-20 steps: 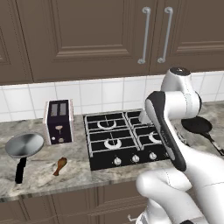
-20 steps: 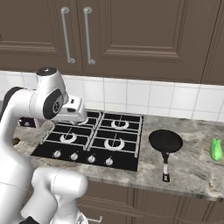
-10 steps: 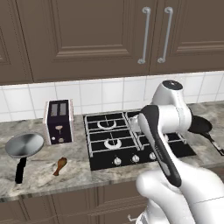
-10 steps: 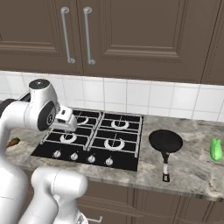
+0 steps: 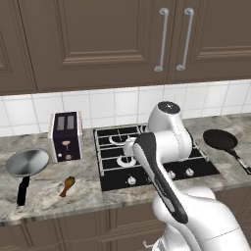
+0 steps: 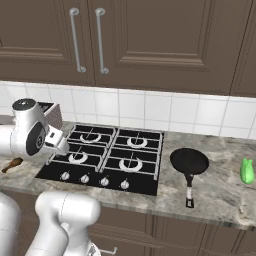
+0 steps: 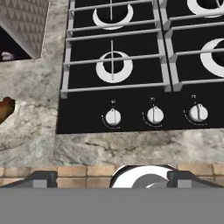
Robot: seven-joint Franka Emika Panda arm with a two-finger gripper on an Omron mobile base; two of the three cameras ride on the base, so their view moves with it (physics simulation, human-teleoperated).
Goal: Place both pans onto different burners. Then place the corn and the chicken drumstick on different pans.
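Observation:
The silvery-grey pan (image 5: 27,162) with its black handle lies on the counter at the far left. The chicken drumstick (image 5: 67,185) lies just right of it, and again at the left edge of the hand view (image 7: 5,109). The all-black pan (image 6: 189,161) sits on the counter right of the hob (image 6: 105,160). The green corn (image 6: 247,171) lies at the far right. My gripper (image 7: 114,179) hangs open and empty above the hob's front-left burner (image 7: 113,66) and the knobs. All the burners are bare.
A toaster (image 5: 65,136) stands between the silvery pan and the hob, close to the left burners. Dark wall cabinets (image 5: 122,39) hang above the tiled backsplash. The counter's front edge runs just below the knobs (image 7: 153,114).
My arm has swung left across the hob, from its right side to above the front-left burner. The gripper stayed open; pans, corn and drumstick have not moved.

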